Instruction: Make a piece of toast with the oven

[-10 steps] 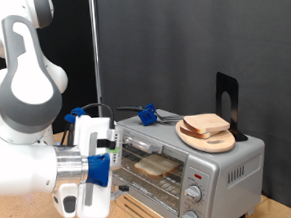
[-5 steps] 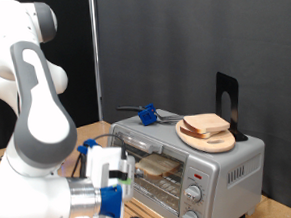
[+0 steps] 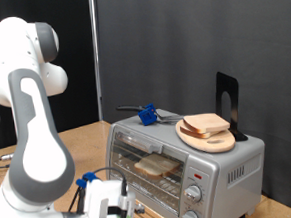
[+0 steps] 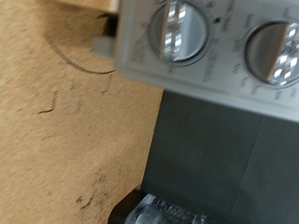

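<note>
Since earlier, we see our gripper (image 3: 111, 214) drop lower | small silver countertop toaster oven (image 3: 215, 169), knobs (image 4: 180, 31) at two o'clock | pale bread slice (image 3: 156, 165) on rack | finger spread: fully open

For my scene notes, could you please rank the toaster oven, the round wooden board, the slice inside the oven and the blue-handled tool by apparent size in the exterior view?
1. Toaster oven, clearly largest.
2. Round wooden board.
3. Slice inside the oven, in full view on the rack, so close to the board.
4. Blue-handled tool, smallest.

Wooden table (image 3: 78, 144) bearing oven (image 3: 185, 158)
</note>
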Robot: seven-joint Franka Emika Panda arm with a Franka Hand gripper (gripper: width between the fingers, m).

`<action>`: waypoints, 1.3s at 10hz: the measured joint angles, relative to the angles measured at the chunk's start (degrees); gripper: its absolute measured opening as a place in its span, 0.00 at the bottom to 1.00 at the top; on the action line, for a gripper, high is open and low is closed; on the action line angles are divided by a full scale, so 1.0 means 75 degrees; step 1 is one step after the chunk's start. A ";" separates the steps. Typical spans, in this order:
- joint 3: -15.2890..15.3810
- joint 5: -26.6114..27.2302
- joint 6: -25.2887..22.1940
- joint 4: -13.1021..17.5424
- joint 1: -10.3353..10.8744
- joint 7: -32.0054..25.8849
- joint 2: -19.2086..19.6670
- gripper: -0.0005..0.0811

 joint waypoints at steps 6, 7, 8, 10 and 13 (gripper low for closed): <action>-0.0073 -0.0020 -0.0574 0.0819 -0.0204 0.0272 0.0524 1.00; -0.0082 -0.0020 -0.0545 0.0827 -0.0190 0.0339 0.0524 1.00; -0.0082 -0.0020 -0.0546 0.0824 -0.0190 0.0329 0.0524 1.00; -0.0068 -0.0029 -0.1329 0.1011 -0.0232 0.0665 0.0640 1.00; -0.0065 -0.0140 -0.1946 0.2023 -0.0158 0.1945 0.1252 1.00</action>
